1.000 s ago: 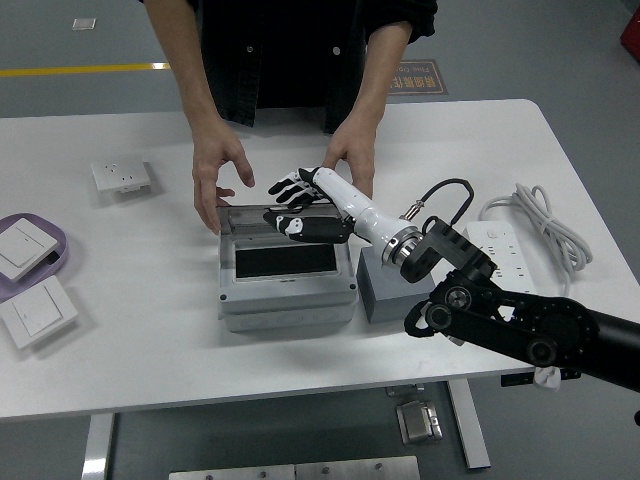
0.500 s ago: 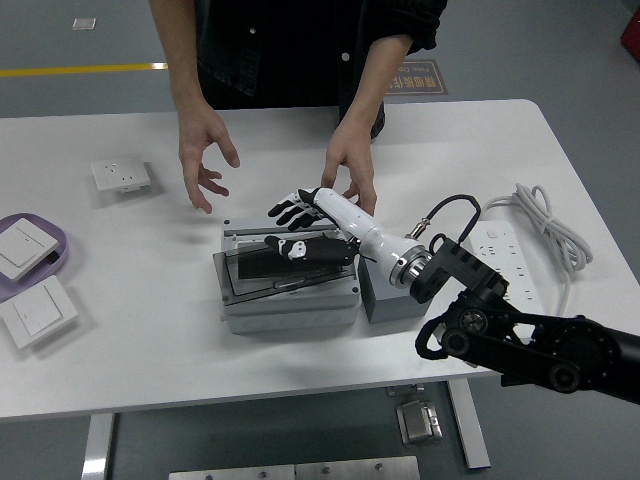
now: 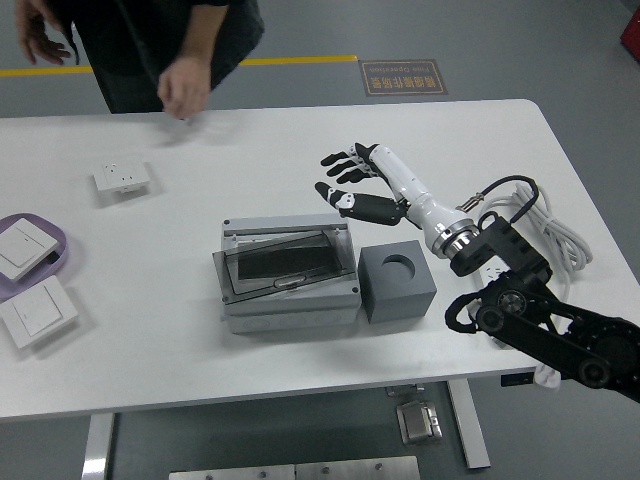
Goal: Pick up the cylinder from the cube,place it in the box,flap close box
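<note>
So the right hand (image 3: 352,185) has lifted off the box (image 3: 288,275) to right of centre, fingers spread and empty, the person has backed off to the upper left, the lid's down though slightly crooked, and the cylinder's hidden, presumably inside, so basically done.

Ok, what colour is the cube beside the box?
Dark grey, with a round hole in its top; the cube shows in the head view.

One high head view on the robot's side, looking forward and down across the table (image 3: 150,350); near edge runs along the bottom, a person (image 3: 150,50) at the top, floor beyond. Mid-range, nearly the whole tabletop visible.
</note>
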Controlling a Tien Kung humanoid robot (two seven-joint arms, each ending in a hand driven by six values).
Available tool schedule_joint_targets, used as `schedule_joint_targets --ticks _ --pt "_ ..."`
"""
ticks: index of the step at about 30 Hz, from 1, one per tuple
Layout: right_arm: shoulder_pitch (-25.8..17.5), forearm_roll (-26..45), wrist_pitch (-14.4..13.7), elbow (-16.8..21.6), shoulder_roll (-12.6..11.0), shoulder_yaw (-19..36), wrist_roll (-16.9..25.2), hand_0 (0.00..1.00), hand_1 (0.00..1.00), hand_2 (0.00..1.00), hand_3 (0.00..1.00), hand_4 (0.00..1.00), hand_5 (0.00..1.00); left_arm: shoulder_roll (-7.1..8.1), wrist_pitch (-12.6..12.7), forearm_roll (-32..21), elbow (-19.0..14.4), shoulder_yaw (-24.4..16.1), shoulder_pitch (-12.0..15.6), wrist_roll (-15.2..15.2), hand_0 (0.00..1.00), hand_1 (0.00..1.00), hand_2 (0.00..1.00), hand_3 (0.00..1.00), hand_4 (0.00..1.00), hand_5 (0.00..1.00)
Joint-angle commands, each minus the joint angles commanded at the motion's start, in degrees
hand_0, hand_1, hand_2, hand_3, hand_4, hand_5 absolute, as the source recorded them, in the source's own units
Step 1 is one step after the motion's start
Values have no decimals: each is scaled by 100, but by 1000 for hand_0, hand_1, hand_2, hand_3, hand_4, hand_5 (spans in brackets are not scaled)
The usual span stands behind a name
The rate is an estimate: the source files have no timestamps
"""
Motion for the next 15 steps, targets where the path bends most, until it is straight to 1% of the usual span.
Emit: schedule_joint_targets --ticks 4,7,9,12,15 --pt "-409 -105 -78 6 -46 615 107 681 618 635 661 720 412 -9 -2 -4 9 0 35 -1 636 621 541 626 706 339" --pt "-574 -3 -141 -45 -42 998 260 681 618 635 661 720 412 -9 0 -2 20 -2 54 -1 636 621 541 626 706 339" --pt "-707 224 -212 -120 -15 1282 486 676 616 631 657 702 395 -10 9 -21 25 21 66 -11 636 620 542 626 706 339" --pt "-905 625 -288 -228 42 1694 852 676 616 631 657 702 395 -12 11 -20 32 23 84 -13 636 620 542 626 706 339" --pt "-1076 988 -321 -288 79 2044 1176 667 620 630 656 693 393 -17 2 2 34 1 95 -3 635 620 541 626 706 338"
